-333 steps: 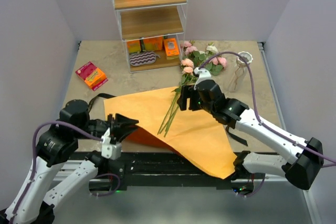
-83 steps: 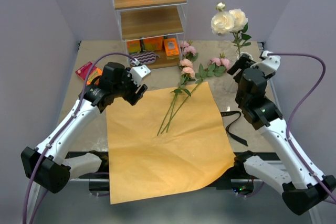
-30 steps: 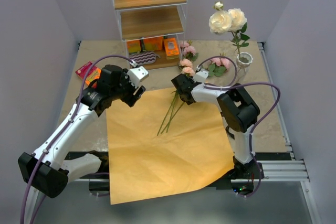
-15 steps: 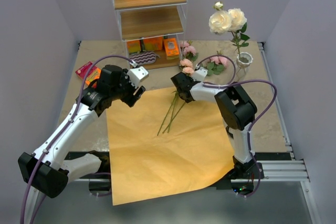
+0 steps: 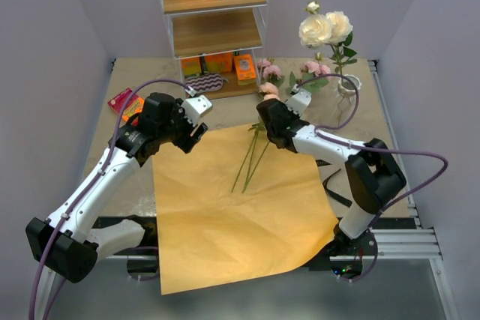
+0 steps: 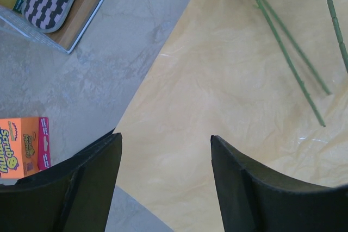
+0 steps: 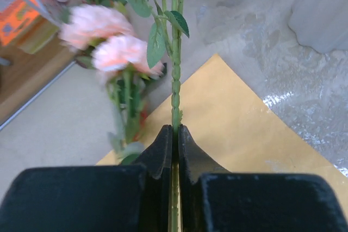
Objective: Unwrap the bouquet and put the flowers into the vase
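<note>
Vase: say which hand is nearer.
Right. The right hand, shut on a rose stem, is left of the vase; the left hand hangs open farther left, over the orange paper's corner.

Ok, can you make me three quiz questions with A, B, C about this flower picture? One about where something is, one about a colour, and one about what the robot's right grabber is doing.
1. Where are the cream roses? A in a bucket; B in the vase; C on a chair.
2. What colour is the paper sheet? A blue; B orange; C green.
3. What is the right end effector doing? A standing wide open; B gripping the vase; C shut on a flower stem.

Answers: 1 B, their stem stands in the vase at the back right. 2 B, the spread-out sheet is orange. 3 C, the jaws pinch a thin green stem.
</note>
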